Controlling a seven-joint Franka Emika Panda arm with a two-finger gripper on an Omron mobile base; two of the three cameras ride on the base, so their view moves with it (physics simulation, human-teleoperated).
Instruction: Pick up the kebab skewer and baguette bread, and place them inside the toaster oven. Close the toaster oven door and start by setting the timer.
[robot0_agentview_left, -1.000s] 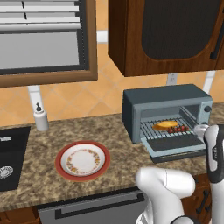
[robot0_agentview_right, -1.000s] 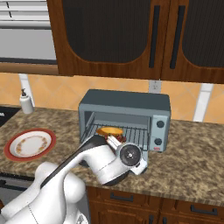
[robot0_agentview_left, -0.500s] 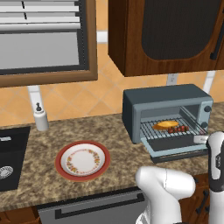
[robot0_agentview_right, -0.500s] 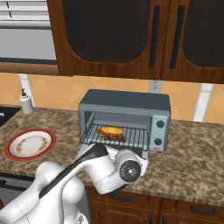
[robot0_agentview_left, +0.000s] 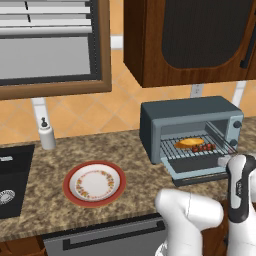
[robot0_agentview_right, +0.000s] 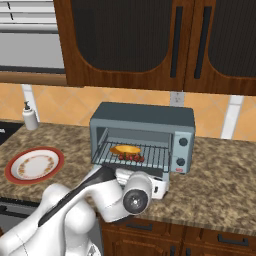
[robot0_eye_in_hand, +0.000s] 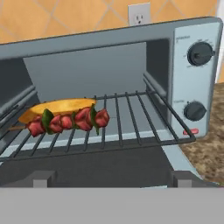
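Kebab skewer (robot0_eye_in_hand: 68, 121) and baguette bread (robot0_eye_in_hand: 57, 107) already lie side by side on the wire rack (robot0_eye_in_hand: 127, 122) inside the toaster oven (robot0_agentview_right: 142, 135), whose door (robot0_agentview_left: 195, 172) hangs open over the tabletop (robot0_agentview_right: 220, 185). Loading looks finished; next the fingers, spread wide and empty, must get under the door's edge and swing it shut. Since the earlier frames the arm has drawn back and lower.
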